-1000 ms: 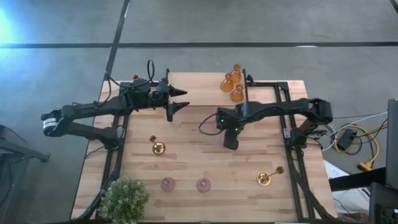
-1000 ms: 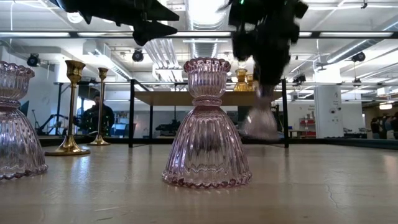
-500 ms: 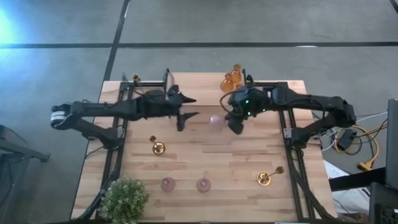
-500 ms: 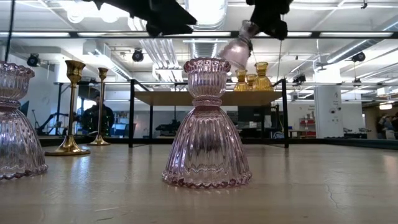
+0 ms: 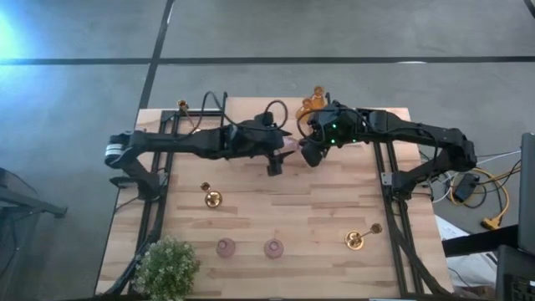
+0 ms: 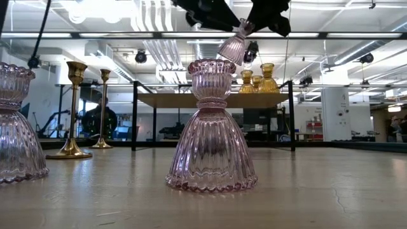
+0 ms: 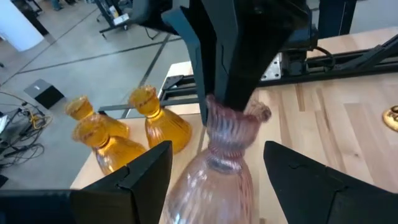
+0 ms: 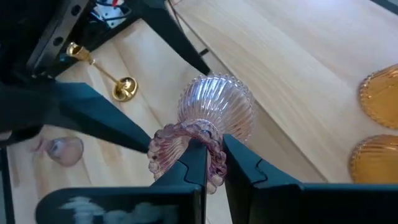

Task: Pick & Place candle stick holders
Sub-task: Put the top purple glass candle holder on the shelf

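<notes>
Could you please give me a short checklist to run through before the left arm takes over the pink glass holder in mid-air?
1. Right end effector shut on the rim of the pink ribbed bell-shaped glass candle stick holder: ok.
2. Left end effector open, one finger on each side of the holder's body: ok.
3. Holder lifted clear of the light wooden table: ok in the low view.
4. Left fingers already touching the glass: cannot tell.
5. The amber bell-shaped glass holders stand apart from the handover: ok.
</notes>
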You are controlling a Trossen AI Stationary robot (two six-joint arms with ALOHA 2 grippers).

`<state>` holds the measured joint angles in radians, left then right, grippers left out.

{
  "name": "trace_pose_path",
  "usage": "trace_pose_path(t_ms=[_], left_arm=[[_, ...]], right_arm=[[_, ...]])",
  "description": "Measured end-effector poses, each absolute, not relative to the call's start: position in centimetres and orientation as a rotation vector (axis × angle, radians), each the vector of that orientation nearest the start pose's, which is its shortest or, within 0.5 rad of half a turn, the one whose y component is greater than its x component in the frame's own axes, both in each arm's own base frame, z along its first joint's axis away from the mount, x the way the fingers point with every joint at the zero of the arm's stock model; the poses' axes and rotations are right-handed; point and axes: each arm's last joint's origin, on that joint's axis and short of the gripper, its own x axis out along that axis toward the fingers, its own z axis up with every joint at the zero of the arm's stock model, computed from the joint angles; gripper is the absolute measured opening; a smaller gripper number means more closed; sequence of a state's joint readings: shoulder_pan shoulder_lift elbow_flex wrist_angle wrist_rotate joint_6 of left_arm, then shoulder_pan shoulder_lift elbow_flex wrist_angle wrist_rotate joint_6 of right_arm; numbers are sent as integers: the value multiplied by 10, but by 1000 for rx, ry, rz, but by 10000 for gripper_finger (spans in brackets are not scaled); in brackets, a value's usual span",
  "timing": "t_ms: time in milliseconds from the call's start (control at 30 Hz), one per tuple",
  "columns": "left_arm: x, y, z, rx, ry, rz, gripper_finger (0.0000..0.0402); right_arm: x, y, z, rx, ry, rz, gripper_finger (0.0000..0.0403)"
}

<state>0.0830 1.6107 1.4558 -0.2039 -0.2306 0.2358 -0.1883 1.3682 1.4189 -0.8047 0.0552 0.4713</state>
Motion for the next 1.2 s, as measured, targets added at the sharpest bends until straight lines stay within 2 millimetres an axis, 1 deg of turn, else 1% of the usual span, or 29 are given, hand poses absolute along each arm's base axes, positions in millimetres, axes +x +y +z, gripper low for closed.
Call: trace_pose_path(t_ms=[133,233,567,633,733,967,1200], left_arm=[[383,38,352,261,413,253,257],[390,36,351,256,409,218,257],[394,38,344,266,431,262,253],[395,38,342,268,434,266,242],[396,38,342,269,433,268,215],[396,37,342,292,431,259,129],[396,37,342,309,434,256,127]], right_arm=[[274,-54,369,497,681,-405,19],[274,-54,369,497,676,-405,19],[276,-54,371,498,648,-395,19],[276,-54,371,499,651,-395,19],[276,-54,371,500,653,-393,19],[276,-54,371,513,656,-382,19],[276,-54,371,513,659,-371,19]])
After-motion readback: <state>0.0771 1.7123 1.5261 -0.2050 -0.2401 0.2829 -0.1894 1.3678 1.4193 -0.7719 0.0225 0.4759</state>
